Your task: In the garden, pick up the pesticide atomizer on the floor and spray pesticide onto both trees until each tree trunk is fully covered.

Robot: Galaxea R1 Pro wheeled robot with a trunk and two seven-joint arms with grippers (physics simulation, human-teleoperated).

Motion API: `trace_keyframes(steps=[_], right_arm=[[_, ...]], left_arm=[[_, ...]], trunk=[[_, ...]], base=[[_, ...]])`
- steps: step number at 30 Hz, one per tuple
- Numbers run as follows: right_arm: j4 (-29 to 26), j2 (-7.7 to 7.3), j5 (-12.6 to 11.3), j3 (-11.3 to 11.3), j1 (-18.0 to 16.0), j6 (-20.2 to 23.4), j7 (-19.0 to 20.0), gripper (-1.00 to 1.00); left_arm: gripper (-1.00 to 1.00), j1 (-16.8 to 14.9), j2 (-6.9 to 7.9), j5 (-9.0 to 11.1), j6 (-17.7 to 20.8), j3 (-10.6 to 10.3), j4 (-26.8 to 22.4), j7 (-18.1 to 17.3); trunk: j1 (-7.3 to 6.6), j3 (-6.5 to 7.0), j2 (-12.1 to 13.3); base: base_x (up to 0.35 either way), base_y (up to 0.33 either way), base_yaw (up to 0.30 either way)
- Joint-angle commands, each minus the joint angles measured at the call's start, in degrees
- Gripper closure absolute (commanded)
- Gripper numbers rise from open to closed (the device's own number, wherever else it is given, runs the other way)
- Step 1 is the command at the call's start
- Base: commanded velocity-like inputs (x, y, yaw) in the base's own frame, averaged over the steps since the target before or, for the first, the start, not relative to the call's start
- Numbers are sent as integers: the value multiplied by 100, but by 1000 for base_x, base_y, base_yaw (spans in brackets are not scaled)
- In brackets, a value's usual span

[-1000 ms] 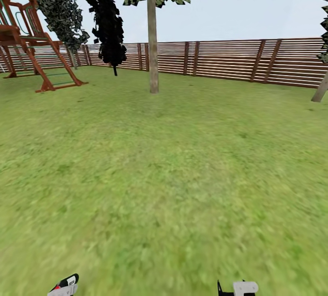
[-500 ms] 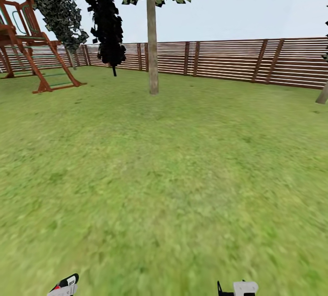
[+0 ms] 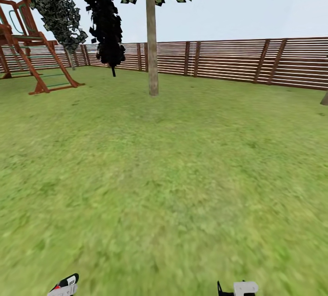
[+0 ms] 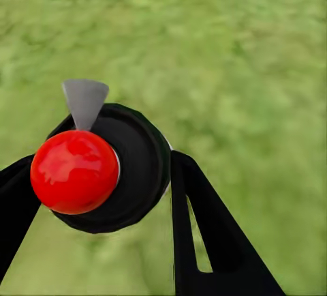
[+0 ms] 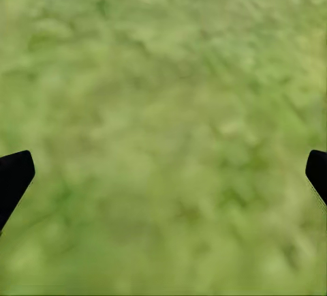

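The left tool (image 4: 102, 194) grips the atomizer (image 4: 102, 173) above the lawn (image 3: 182, 173). The right tool (image 5: 163, 173) is spread wide, holding nothing. The tree trunk (image 3: 152, 41) stands well apart, near the fence (image 3: 237, 59). Risk: spraying from here would likely miss the bark.

Floor (image 3: 173, 186): blurry green grass, unbroken across the view. Tree trunk (image 3: 152, 45) stands on it at 12 o'clock. Wooden play frame (image 3: 27, 50) rests on it at 10 o'clock. Slatted fence (image 3: 237, 61) bounds it at the far edge.
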Motion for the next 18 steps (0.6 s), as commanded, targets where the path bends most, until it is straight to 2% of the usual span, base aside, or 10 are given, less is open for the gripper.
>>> trace_keyframes(steps=[1,9,13,18], right_arm=[[1,0,-23,49,-3,-10,-29,-100],[3,0,-23,49,-3,-10,-29,-100],[0,-1,-23,49,-2,-10,-28,-100],[0,0,-23,49,-3,-10,-29,-100]], left_arm=[[100,-4,0,57,-10,19,5,-62],[100,-4,0,70,-11,19,5,-62],[100,-1,7,333,-15,19,-5,-62],[100,-3,5,375,-21,15,-5,-75]], trunk=[[3,-5,-2],[3,-5,-2],[3,-5,-2],[3,-5,-2]], base=[[339,0,0],[339,0,0],[339,0,0],[339,0,0]])
